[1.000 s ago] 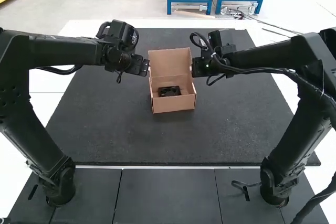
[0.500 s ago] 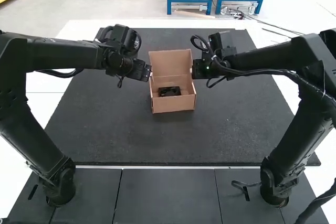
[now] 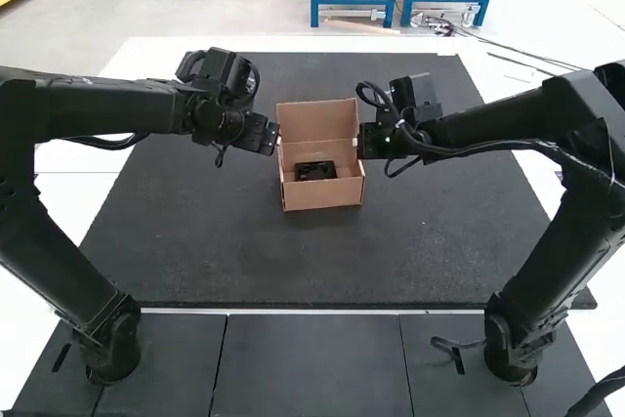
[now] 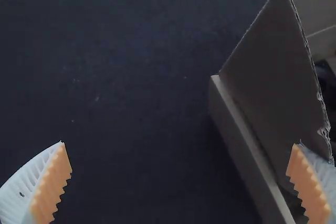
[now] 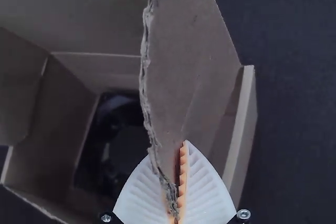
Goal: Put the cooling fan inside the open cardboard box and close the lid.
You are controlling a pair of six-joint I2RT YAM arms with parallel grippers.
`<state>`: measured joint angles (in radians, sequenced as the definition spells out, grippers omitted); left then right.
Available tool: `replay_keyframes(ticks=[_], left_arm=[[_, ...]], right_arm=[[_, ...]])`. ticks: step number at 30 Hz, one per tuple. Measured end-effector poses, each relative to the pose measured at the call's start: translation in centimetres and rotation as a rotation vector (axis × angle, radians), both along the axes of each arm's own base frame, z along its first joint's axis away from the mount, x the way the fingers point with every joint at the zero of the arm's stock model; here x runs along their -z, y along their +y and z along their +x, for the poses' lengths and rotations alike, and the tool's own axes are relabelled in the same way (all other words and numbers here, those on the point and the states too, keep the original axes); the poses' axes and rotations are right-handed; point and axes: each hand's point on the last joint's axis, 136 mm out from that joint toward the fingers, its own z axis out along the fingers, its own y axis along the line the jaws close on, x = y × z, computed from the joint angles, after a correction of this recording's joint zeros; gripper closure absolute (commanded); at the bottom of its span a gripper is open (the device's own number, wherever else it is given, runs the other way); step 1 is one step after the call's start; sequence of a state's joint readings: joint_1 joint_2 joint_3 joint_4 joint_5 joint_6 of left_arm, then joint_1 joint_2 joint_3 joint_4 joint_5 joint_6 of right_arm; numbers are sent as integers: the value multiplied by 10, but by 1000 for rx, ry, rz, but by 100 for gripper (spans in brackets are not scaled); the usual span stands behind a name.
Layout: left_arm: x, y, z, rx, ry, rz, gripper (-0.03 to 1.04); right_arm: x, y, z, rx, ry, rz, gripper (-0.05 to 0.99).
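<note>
The open cardboard box (image 3: 322,192) stands in the middle of the black mat, its lid (image 3: 317,116) upright at the back. The black cooling fan (image 3: 315,170) lies inside on the bottom, seen dark in the right wrist view (image 5: 113,140). My left gripper (image 3: 271,136) is at the box's left wall, open wide (image 4: 178,148), with the left side flap (image 4: 273,93) standing close to one finger (image 4: 307,184). My right gripper (image 3: 361,141) is at the box's right wall, shut (image 5: 178,153) on the right side flap (image 5: 184,66), which stands upright.
The black mat (image 3: 195,231) spreads wide around the box, with free room in front and to both sides. A white table border (image 3: 68,173) runs along the mat's edges. Both arms reach in from the sides at box height.
The left gripper has moved closer to the box's left wall. The right gripper has shifted slightly forward along the right wall. The box and fan stay in place.
</note>
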<state>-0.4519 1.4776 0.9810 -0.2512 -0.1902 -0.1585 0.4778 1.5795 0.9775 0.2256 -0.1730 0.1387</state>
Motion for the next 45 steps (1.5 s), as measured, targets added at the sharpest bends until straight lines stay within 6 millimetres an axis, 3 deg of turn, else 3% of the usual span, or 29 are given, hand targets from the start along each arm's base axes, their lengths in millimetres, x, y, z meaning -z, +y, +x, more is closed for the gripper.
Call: replay_keyframes(ticks=[13,28,31,35,39,45], left_arm=[[20,-2,-13,20,33,12,4],[22,-3,-16,25,41,15,4],[24,1,-23,25,54,21,4],[26,5,-31,27,75,31,4],[33,7,-38,33,107,44,4],[29,7,-38,35,93,34,4]], right_arm=[[15,0,-14,-2,-17,-9,92],[35,-2,-28,-1,-5,-69,92],[36,-5,-27,3,-18,-92,77],[36,-8,-25,6,-35,-118,46],[36,-10,-24,16,-45,-136,22],[37,-12,-23,19,-33,-155,3]])
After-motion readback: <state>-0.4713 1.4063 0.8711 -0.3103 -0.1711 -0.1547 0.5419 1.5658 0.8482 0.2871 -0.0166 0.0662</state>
